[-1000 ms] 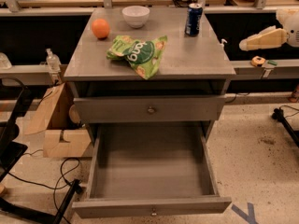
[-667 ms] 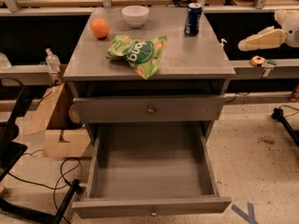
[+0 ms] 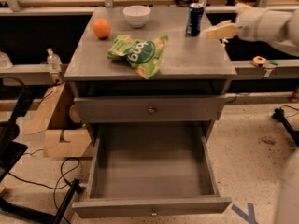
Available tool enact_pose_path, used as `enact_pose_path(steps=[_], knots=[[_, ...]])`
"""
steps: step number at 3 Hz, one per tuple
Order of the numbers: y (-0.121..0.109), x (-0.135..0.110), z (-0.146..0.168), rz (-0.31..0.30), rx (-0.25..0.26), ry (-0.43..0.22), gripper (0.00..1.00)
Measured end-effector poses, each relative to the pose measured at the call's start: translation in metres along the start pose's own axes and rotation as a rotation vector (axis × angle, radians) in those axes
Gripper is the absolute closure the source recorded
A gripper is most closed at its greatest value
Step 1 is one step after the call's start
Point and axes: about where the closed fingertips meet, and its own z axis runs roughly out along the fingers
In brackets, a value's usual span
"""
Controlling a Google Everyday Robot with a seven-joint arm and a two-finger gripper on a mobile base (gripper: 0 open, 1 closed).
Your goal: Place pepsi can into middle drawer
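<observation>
The pepsi can point(image 3: 194, 18), dark blue with a silver top, stands upright at the back right of the grey cabinet top point(image 3: 196, 59). My gripper point(image 3: 216, 31) comes in from the right on a white arm point(image 3: 268, 24) and hovers just right of the can, at about its height and a little apart from it. The middle drawer point(image 3: 152, 167) is pulled wide open below, its grey box interior bare, with a small knob on its front point(image 3: 153, 212).
An orange point(image 3: 101, 28), a white bowl point(image 3: 137, 15) and a green chip bag point(image 3: 138, 53) lie on the cabinet top. The upper drawer point(image 3: 150, 109) is closed. A cardboard box point(image 3: 60, 125) and cables point(image 3: 60, 181) are on the floor at left.
My gripper and arm have moved left, from beyond the cabinet's right edge to just beside the pepsi can. The can and the drawer have not moved.
</observation>
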Motion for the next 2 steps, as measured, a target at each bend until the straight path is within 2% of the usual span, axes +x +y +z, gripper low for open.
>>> enact_pose_path(steps=[1,2], knots=[[-0.007,-0.006,0.061,0.012,-0.001,-0.060,0.00],[-0.014,-0.034,0.104,0.012,0.021,-0.133,0.00]])
